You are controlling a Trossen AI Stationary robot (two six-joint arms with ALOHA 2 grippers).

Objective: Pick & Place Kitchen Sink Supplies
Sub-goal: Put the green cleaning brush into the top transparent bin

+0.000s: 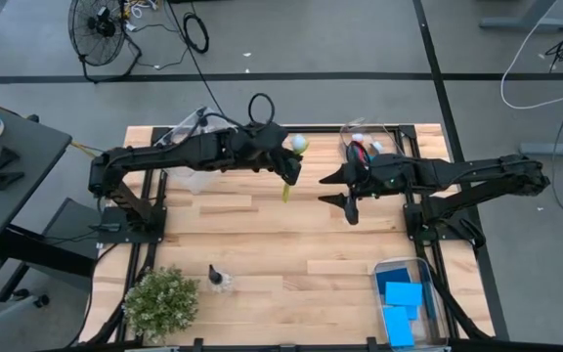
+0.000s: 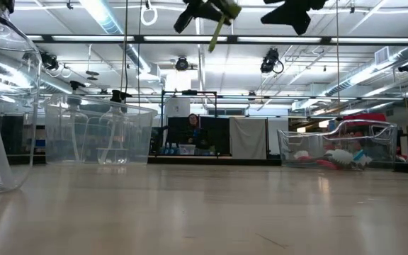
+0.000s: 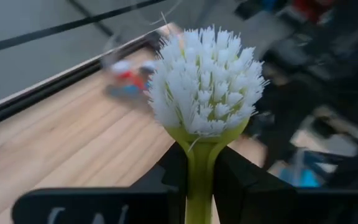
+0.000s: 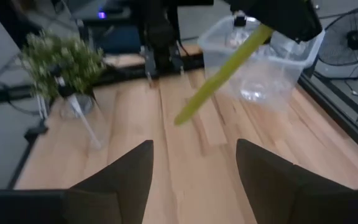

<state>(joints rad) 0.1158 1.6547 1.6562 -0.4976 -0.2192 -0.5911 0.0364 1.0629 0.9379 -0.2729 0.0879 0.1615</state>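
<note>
We are finding no brand, label or readable writing on anything here. We are seeing the left gripper point(image 1: 283, 161) clamped on the yellow-green brush point(image 1: 288, 181), holding it in the air above the middle of the bench point(image 1: 262, 244), near its far edge. In the left wrist view the 2 fingers point(image 3: 235, 180) are pressing the green neck of the brush from both sides, just under its white bristle head point(image 3: 204, 81). From above, the brush's long axis is running roughly from the far side of the bench toward the near side: the white head point(image 1: 300, 144) is pointing to the far edge and the slim handle is hanging down and toward the near edge. In the right wrist view the handle point(image 4: 222, 71) is slanting in front of a clear bin point(image 4: 272, 62). The right gripper point(image 1: 337, 189) is hovering just beside the brush, to its right, with its 2 fingers point(image 4: 129, 168) standing apart and holding nothing. Blue sponges point(image 1: 404, 298) are lying in a clear bin point(image 1: 436, 293) at the near right corner. A small clear bottle point(image 1: 218, 280) is standing beside the potted plant point(image 1: 161, 301).
</note>
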